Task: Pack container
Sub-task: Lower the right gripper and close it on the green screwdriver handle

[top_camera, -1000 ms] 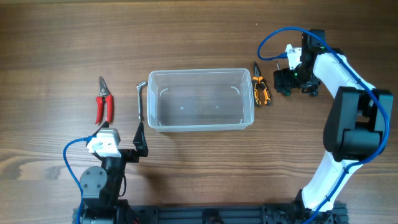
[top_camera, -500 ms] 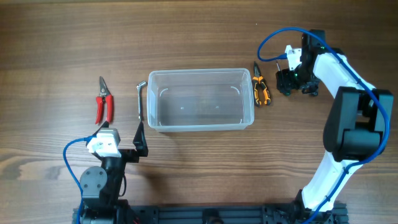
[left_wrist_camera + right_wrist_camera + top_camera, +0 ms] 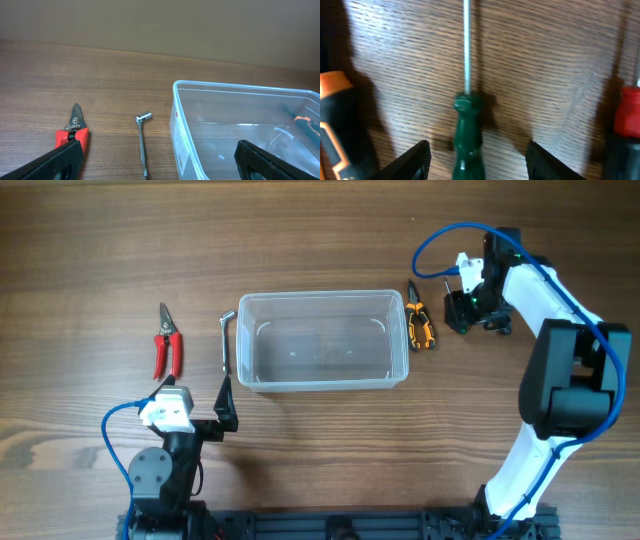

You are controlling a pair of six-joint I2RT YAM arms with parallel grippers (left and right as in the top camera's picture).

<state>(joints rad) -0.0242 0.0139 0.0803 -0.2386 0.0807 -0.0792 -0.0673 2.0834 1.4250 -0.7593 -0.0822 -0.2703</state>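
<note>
The container (image 3: 320, 295) is a clear tub lying mid-table, with nothing visible inside; its near wall (image 3: 240, 89) fills the right of the left wrist view. My right gripper (image 3: 466, 310) hovers right of it, fingers pointing down. In the right wrist view my right gripper (image 3: 477, 155) is open and straddles a green screwdriver handle (image 3: 467, 131), with a gap on each side. The screwdriver's steel shaft (image 3: 466, 45) runs away from me. My left gripper (image 3: 157, 155) is wide open and holds nothing, raised near its base (image 3: 196, 415).
Orange-and-black pliers (image 3: 420, 326) lie against the container's right end, left of the screwdriver (image 3: 332, 130). A red-handled tool (image 3: 626, 112) lies to the screwdriver's right. Red pruners (image 3: 166, 345) and an L-shaped socket wrench (image 3: 226, 340) lie left of the container.
My right gripper's jaws have narrowed around the green screwdriver handle. The left arm and the tools on the table have not moved.
</note>
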